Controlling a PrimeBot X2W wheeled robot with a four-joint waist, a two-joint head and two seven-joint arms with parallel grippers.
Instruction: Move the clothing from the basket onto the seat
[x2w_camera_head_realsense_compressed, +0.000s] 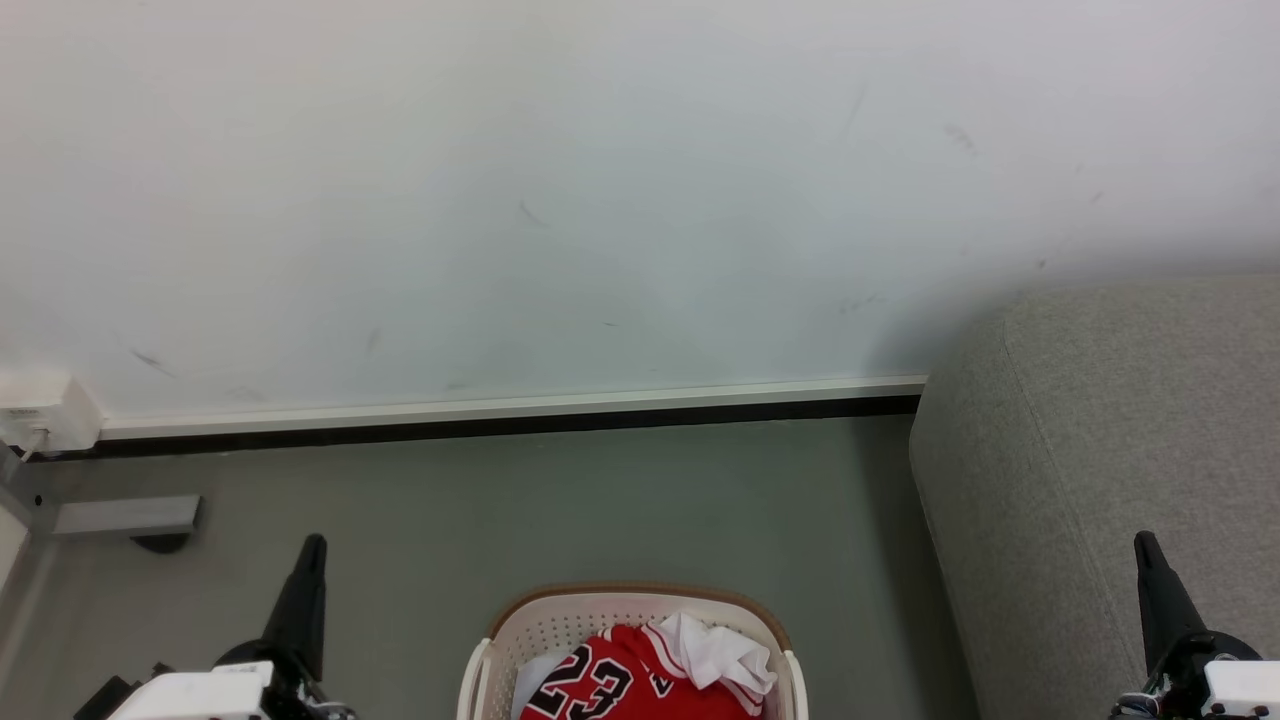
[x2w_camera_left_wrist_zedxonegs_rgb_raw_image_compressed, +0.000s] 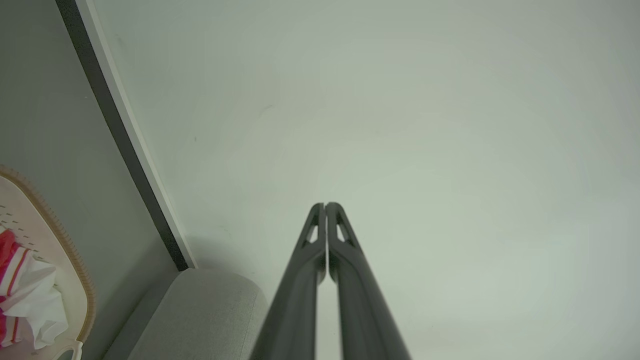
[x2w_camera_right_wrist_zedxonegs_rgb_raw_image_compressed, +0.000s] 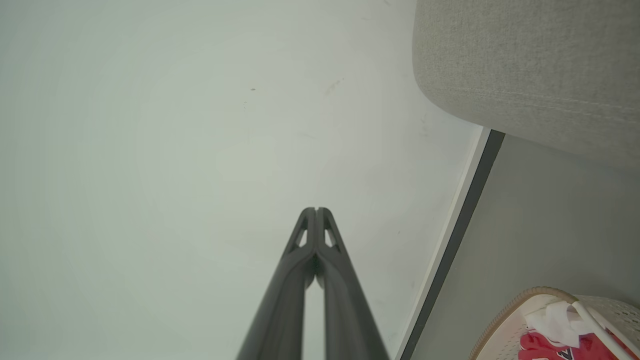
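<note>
The one piece of writing that reads clearly is a black, white-edged "23" on the red clothing (x2w_camera_head_realsense_compressed: 640, 672). It lies heaped inside the basket (x2w_camera_head_realsense_compressed: 560, 628), with a small white cloth (x2w_camera_head_realsense_compressed: 718, 650) on top, on the side nearer the seat (x2w_camera_head_realsense_compressed: 1100, 450). A scrap of dark lettering beside the number is cut off and unreadable. The seat stands on the floor (x2w_camera_head_realsense_compressed: 600, 500) to the basket's right, near it but apart.

The left gripper (x2w_camera_head_realsense_compressed: 313, 548) hangs to the basket's left. The right gripper (x2w_camera_head_realsense_compressed: 1143, 542) hangs to its right, seen against the seat's grey fabric. Both point at the wall (x2w_camera_head_realsense_compressed: 600, 200) beyond the basket.

The head view gives each gripper as a single dark spike. The wrist views show each pair of jaws pressed together at the tips, holding nothing. The left wrist view adds the basket's brown woven rim and white trim stripes on the red cloth. The right wrist view adds a stitched seam along the seat's rounded edge. Far to the basket's left, the head view shows a white box (x2w_camera_head_realsense_compressed: 40, 410) and a grey bracket (x2w_camera_head_realsense_compressed: 125, 515) by the skirting.
</note>
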